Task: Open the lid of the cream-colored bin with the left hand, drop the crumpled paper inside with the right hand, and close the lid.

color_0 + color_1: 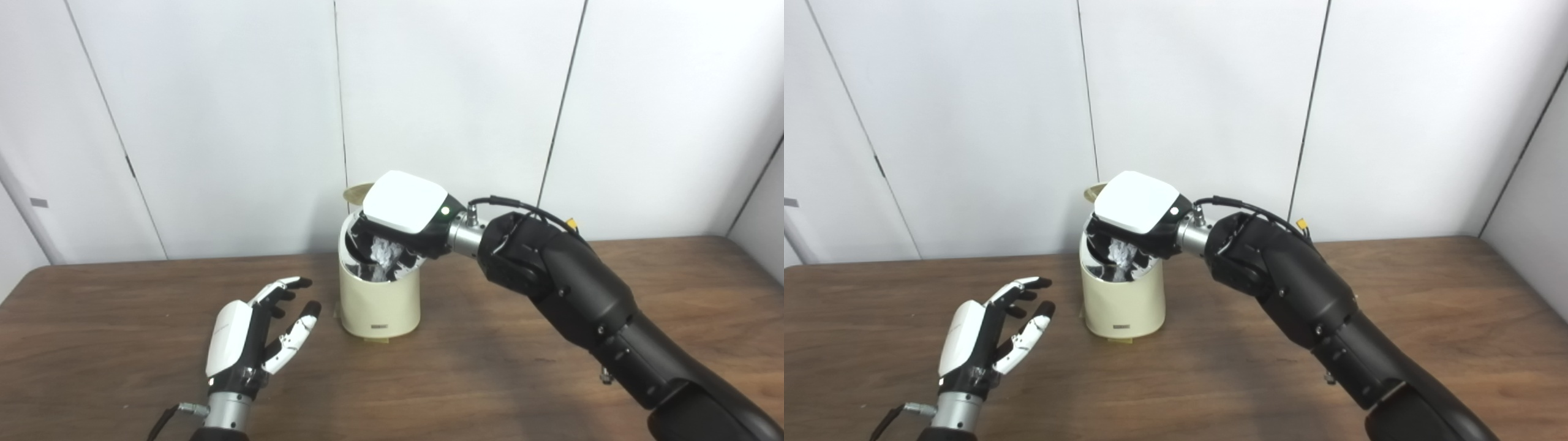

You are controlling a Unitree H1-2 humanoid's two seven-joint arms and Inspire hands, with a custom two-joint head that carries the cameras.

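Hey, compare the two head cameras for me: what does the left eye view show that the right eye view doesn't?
Left eye view only: the table's rounded far-left corner and the whole grey tag on the wall.
Right eye view only: nothing new, just more of the side wall.
Both: the cream bin with its lid up, the right hand holding the crumpled paper at its mouth, and the left hand open, apart from the bin.

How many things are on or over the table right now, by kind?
Cream-colored bin, lid open: 1
Crumpled paper, at the bin mouth under the right hand: 1
Robot hands, right plus left hand: 2
Total: 4
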